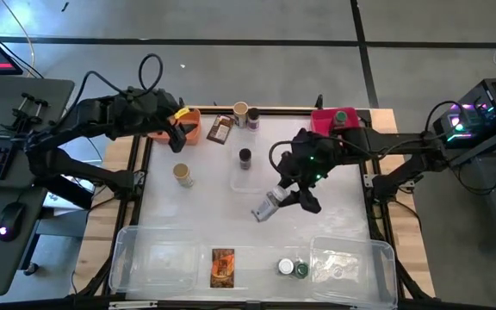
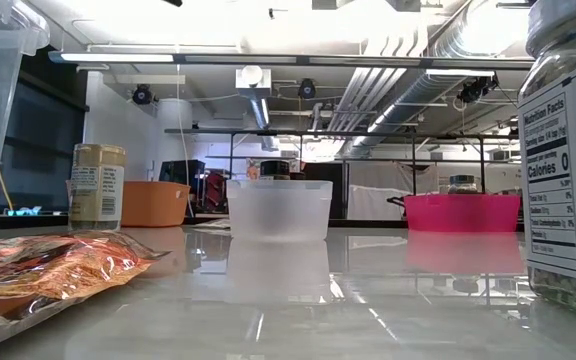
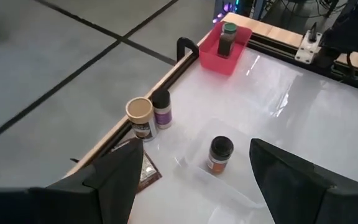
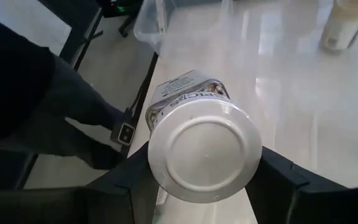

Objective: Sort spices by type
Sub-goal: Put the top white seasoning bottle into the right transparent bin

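Your right claw (image 1: 284, 200) hangs over the middle of the table, clamped on a white-capped jar (image 1: 266, 207). In the right wrist view the jar (image 4: 199, 144) sits between the two fingers (image 4: 129, 180), cap toward the camera. From above, its long axis lies tilted, the base pointing away from the claw toward the front edge of the table.

Ahead of that claw, at the front edge, stand two more jars (image 1: 292, 269), one white-capped and one green-capped, just beside a clear tub (image 1: 364, 257). They look to be outside the tub, though the overhead view is too small to be sure. A flat packet (image 1: 222, 266) lies near them, farther along the front edge.

Behind the right claw, a dark-capped jar (image 1: 244, 158) stands in a small clear tub (image 1: 246, 178). Beyond it, a green-capped jar (image 1: 341, 116) sits in the pink bin (image 1: 321, 123).

Your left claw (image 1: 177, 131) waits at the far left, by the orange bin (image 1: 189, 127), fingers (image 3: 114, 177) apart and holding nothing. A tan-capped jar (image 1: 182, 175) stands near it.

The right arm is nearer the front jars, so the held jar likely belongs beside the white-capped one.
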Robot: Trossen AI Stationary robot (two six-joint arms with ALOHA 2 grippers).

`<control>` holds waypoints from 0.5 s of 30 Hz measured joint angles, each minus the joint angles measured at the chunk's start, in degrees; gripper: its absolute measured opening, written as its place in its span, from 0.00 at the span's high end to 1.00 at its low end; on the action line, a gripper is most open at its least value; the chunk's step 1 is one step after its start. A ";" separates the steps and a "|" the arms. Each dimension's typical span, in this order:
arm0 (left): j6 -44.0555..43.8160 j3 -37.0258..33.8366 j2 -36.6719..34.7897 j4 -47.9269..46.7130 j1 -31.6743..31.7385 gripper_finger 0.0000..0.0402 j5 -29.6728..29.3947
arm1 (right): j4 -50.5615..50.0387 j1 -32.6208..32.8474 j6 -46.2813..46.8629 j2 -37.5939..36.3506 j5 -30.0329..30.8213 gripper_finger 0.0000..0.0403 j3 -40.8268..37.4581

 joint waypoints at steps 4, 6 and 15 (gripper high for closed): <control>-1.08 0.00 1.25 0.02 -0.04 0.30 1.29 | -5.02 -0.14 4.47 -0.10 -0.10 0.53 0.00; -2.48 0.00 1.98 0.02 -0.11 0.30 1.31 | -8.04 0.27 4.21 -0.62 -1.08 0.53 0.00; -4.98 0.00 5.80 0.76 -1.44 0.30 1.40 | -13.78 6.39 17.34 -7.80 -2.52 0.53 0.00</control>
